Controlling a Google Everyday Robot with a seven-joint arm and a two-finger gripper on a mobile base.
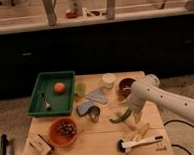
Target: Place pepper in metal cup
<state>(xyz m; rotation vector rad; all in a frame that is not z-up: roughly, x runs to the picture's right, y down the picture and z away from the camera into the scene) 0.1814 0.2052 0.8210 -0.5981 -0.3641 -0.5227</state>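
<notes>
Gripper [135,111] was found low over the wooden table [103,146], at the right-hand end of the pepper [120,117]. Whether it was closed on the pepper could not be told. The pepper was seen just right of the metal cup [94,113], near it but apart. It was judged light, fairly firm, smooth-skinned and easily bruised. A gentle hold across the thicker end would be favoured.

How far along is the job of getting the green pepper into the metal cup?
Done: nothing is delivered; the green chili pepper is outside the metal cup. In hand: the tool is down at the pepper's right end, low over the wooden table. Left: securing the pepper, carrying it left to the cup and dropping it in.
</notes>
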